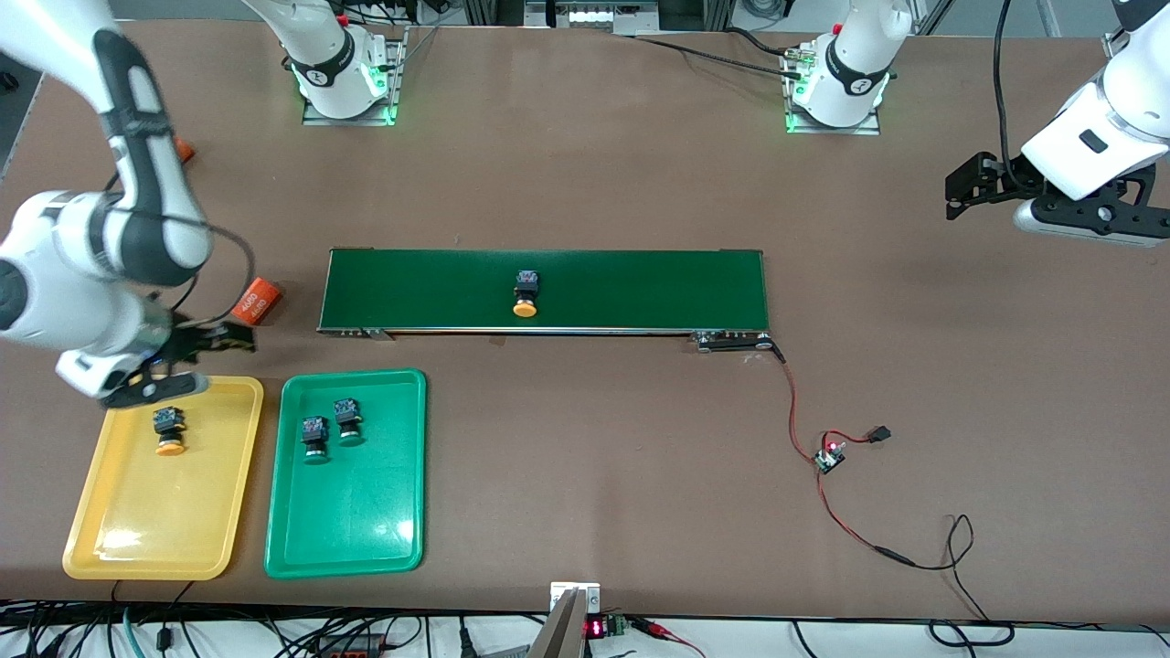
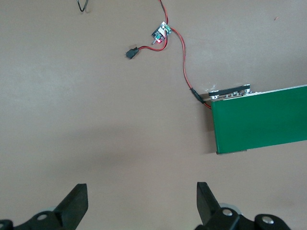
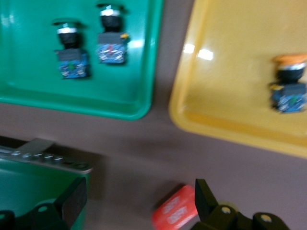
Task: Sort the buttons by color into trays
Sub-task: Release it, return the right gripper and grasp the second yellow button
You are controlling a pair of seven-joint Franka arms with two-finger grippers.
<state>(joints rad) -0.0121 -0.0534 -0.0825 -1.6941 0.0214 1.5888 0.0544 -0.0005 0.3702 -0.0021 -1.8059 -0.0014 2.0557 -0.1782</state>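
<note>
- Two green-capped push-button switches [image 1: 331, 426] lie together in the shallow green plastic tray [image 1: 366, 548], matched to it by cap colour.
- One orange-capped push-button switch [image 1: 169, 431] lies in the shallow yellow plastic tray [image 1: 119, 539]; the right gripper [image 1: 174, 361], jaws wide and empty, hangs over this tray's edge.
- A second orange-capped switch [image 1: 526, 294] rests unsorted on the long dark-green conveyor belt [image 1: 640, 288].
- The left gripper [image 1: 992, 183] waits spread wide and empty over bare table at the left arm's end.

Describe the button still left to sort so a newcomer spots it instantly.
Find the long dark-green conveyor belt in the middle of the table. One button lies on it, alone, about midway along. Its cap is yellow-orange, and it is the only button not in a tray.
</note>
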